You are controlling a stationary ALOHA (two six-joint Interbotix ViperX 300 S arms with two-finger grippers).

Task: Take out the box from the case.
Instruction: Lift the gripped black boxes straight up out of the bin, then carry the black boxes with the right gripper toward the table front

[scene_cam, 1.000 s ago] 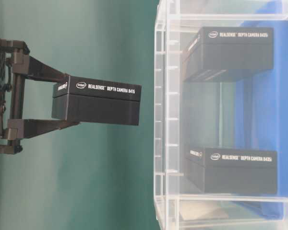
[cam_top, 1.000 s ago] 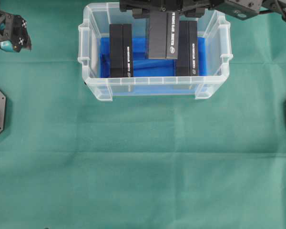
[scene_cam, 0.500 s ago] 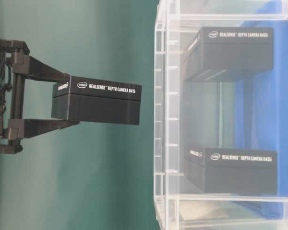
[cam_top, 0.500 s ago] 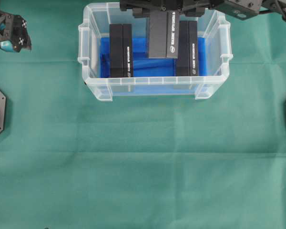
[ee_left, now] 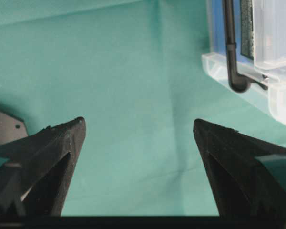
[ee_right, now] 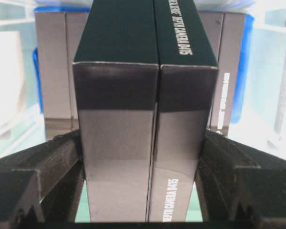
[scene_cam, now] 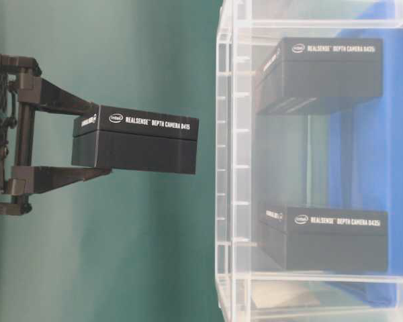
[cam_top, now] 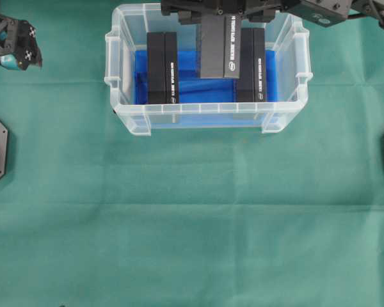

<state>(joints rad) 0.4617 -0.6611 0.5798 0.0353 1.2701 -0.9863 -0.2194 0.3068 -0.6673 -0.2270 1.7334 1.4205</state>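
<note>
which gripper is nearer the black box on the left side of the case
Right. The right gripper hangs over the case, clamped on a lifted RealSense box beside that left box. The left gripper sits outside the case, jaws open.

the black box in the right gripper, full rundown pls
Black rectangular cardboard box with a seam between lid and base, white "RealSense Depth Camera D415" print and a logo. The right gripper clamps it by two opposite faces. It hangs clear above the translucent plastic case, slightly tilted, touching only the gripper fingers.
</note>
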